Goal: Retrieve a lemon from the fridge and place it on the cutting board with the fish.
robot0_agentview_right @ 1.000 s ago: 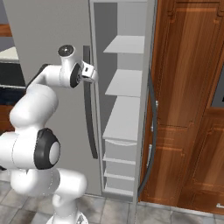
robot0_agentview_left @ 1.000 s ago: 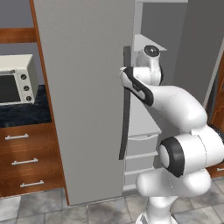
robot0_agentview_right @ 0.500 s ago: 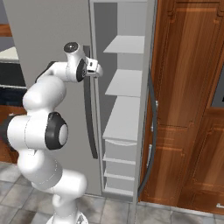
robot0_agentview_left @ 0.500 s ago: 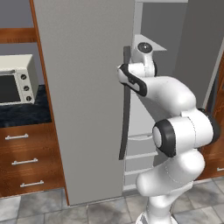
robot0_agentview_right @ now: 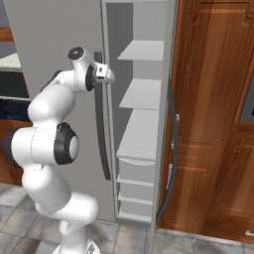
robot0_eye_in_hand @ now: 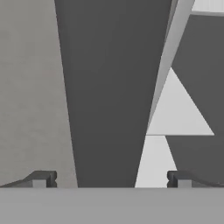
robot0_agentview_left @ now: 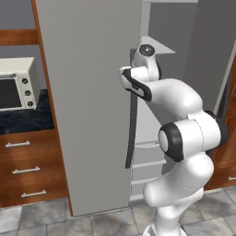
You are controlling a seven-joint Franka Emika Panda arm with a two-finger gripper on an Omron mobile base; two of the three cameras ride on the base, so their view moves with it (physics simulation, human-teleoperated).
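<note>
Presently, hand (robot0_eye_in_hand: 111,178): fingers apart, empty, straddling the door handle (robot0_agentview_right: 101,134) for a pull.
Fridge (robot0_agentview_left: 87,92): right door ajar, shelves (robot0_agentview_right: 144,92) bare; lemon unseen.

**Around the kitchen**

A white toaster oven (robot0_agentview_left: 17,84) is sitting on a dark countertop (robot0_agentview_left: 25,120), above wooden drawers (robot0_agentview_left: 27,168) with silver handles. Tall reddish-brown cabinet doors (robot0_agentview_right: 216,114) are standing at the far side. Grey floor tiles (robot0_agentview_left: 41,219) are lying underneath everything.
</note>
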